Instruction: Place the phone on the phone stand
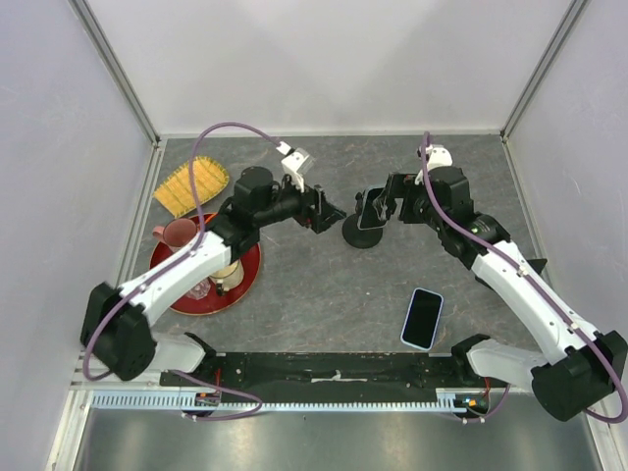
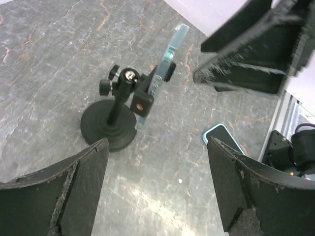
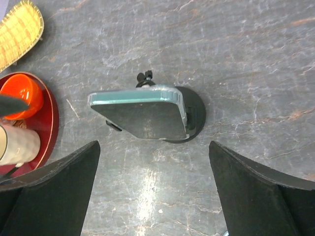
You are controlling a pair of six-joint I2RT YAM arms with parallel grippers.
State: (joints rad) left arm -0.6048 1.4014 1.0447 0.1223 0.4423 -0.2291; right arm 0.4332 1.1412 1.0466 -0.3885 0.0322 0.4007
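Sitting in the phone stand (image 1: 361, 235), the phone (image 1: 371, 208) is flanked by left hand (image 1: 332, 211) (9 o'clock) and right hand (image 3: 153, 146) (3 o'clock), both spread wide, empty.

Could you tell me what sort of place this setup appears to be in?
Probably a lab robot cell: white panel walls on aluminium framing enclose a grey tabletop, with props like a phone stand and red tray.

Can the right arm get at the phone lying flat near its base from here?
Probably yes. The flat phone lies alone on the table, with nothing against it, and the right tool is open, up by the stand. Folding back that close to its own base may be tight.
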